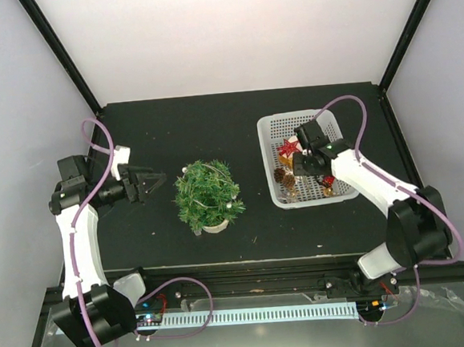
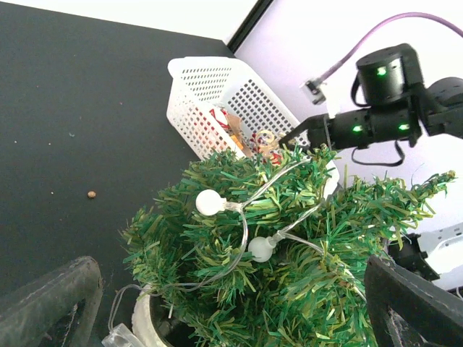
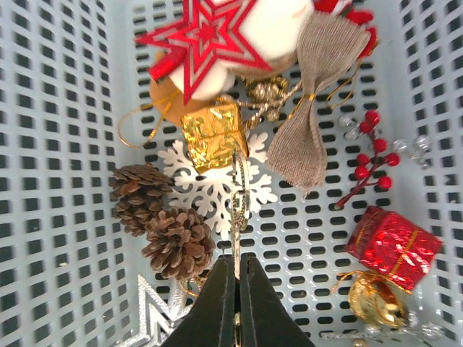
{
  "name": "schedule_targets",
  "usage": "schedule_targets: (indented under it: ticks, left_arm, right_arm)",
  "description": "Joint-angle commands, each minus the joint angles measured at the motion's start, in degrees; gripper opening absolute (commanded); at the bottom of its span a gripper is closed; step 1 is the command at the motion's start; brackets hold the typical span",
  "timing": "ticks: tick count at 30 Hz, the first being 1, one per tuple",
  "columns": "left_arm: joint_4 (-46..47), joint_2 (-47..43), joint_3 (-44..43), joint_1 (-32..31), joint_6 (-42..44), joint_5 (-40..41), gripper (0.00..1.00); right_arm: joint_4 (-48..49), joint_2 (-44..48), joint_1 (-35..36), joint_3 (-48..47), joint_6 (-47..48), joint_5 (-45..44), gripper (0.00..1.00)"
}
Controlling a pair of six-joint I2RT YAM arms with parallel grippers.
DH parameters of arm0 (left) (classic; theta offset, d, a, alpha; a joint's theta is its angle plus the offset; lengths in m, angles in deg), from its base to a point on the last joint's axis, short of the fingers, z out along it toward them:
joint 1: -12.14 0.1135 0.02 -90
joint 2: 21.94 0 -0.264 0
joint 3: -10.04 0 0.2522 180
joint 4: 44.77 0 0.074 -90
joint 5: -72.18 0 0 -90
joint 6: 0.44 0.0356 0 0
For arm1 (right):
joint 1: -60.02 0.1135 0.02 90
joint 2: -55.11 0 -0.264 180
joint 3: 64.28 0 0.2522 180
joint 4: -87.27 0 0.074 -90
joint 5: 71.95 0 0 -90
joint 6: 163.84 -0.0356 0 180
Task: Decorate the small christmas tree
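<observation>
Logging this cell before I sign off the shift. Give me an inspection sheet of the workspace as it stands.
Surface: black tabletop, matte.
Job's things: small christmas tree upright on its pale base, light string with white bulbs draped over it; white basket to its right holds red star, pine cones, gold gift box, burlap bow.
Clutter: a few crumbs and specks on the tabletop.
Grippers: left gripper open, facing the tree; right gripper inside the basket, shut on a thin glittery strand.
Cables: purple cables loop along both arms.
Surroundings: white walls, black frame posts.
</observation>
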Motion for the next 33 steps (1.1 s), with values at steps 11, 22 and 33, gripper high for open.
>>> schedule_targets:
  ticks: [11, 22, 33]
  left_arm:
    - [-0.01, -2.63, -0.34, 0.59, 2.18, -0.88, 0.99]
    - [-0.44, -3.92, -0.59, 0.58, 3.41, 1.12, 0.99]
    - [-0.65, -4.48, -0.69, 0.59, 4.22, 2.28, 0.99]
  right_arm:
    - [-3.47, 16.66, 0.09, -6.9, 7.71, 10.09, 0.01]
    - [-22.3, 9.2, 20.95, -37.79, 19.88, 7.77, 0.01]
    - [-28.69, 0.16, 32.6, -54.16, 18.89, 6.79, 0.01]
